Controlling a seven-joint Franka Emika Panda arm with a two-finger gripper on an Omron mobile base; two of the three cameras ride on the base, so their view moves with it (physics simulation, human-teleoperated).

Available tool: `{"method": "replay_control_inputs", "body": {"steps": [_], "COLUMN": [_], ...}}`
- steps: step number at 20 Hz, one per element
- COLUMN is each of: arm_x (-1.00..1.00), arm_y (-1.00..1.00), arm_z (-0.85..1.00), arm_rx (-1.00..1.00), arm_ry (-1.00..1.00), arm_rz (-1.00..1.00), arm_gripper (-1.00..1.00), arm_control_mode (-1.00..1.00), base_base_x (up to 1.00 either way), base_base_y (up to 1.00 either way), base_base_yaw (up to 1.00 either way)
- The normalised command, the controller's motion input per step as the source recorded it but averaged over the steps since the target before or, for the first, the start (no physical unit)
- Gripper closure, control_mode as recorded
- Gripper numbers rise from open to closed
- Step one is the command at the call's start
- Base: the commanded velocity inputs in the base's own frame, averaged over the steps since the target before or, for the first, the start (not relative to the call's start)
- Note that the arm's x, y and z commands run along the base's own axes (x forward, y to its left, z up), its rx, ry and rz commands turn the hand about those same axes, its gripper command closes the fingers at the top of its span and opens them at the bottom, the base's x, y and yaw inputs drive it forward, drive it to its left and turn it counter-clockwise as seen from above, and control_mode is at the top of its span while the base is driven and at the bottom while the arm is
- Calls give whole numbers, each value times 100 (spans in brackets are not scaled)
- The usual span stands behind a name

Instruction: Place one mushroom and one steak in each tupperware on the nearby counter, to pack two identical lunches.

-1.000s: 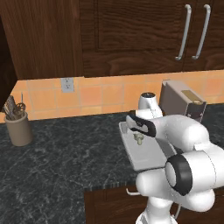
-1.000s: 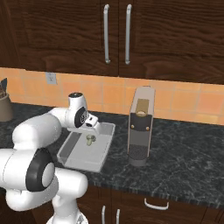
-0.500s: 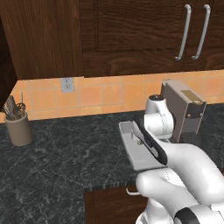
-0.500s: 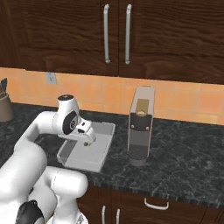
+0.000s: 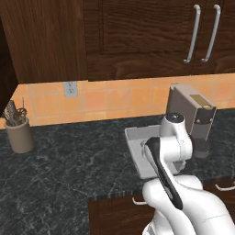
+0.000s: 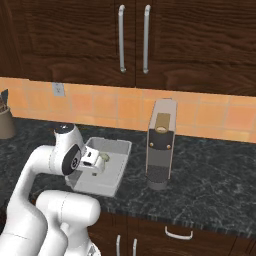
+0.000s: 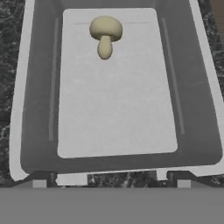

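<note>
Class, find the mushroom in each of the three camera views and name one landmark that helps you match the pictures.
Left base view: I cannot make out the mushroom; the arm covers most of the grey tub.
Right base view: mushroom in the tub's middle, beside the arm's wrist.
Hand view: mushroom at top centre of the tub floor.
Shared landmark: the grey tub itself, left of the coffee machine in both base views.

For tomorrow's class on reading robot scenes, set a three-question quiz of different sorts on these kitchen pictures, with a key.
1. True or false: the mushroom lies inside the grey tupperware.
2. Multiple choice: on the counter, the coffee machine stands A) inside the tupperware, B) beside it, C) under it.
3. Fill in: the gripper is ____ and holds nothing.

Key: 1 true; 2 B; 3 open.
</note>
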Motion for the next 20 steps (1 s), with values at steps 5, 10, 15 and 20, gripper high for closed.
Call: {"method": "replay_control_inputs", "body": {"steps": [5,10,15,20], "arm_x": [-18,0,0,0], "arm_y": [0,0,0,0], "arm_z": [0,0,0,0], "arm_rx": [0,0,0,0], "arm_ry": [-4,0,0,0], "arm_rz": [0,0,0,0], "arm_gripper": [-100,-100,-100,-100], "arm_control_mode": [100,100,100,100], "base_base_x": [-36,-87,-77,-15], "base_base_y": [-16,-86,-100,-100], "base_base_yaw": [0,-2,-19,-8]}}
